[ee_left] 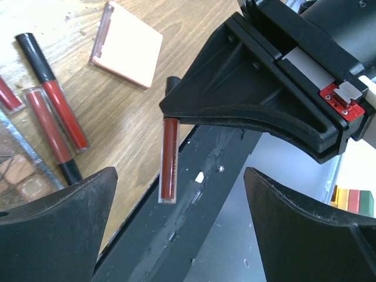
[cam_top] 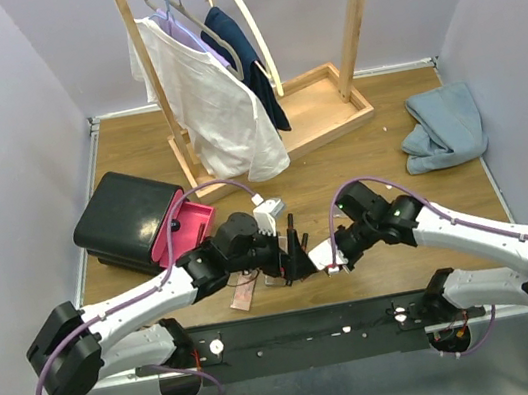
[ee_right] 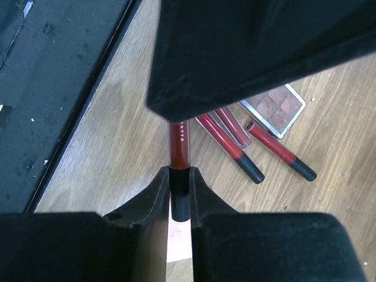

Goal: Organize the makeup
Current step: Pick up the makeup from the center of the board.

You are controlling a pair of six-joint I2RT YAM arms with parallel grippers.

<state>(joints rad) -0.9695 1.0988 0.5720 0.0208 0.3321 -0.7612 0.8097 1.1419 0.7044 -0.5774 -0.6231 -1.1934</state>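
Right gripper (ee_right: 180,179) is clamped tight on the black cap of a dark-red tube (ee_right: 180,144), holding it at the middle of the desk's near edge, with the clear end poking out over the black rail (ee_left: 194,223). Left gripper (ee_left: 179,173) faces it with fingers spread wide, gripping nothing. On the wood just beside them lie three more red tubes (ee_left: 59,120), a peach compact (ee_left: 128,44) and a pink-brown palette (ee_right: 275,108).

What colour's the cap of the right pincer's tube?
Black cap on slim dark-red tube; best in right wrist view.
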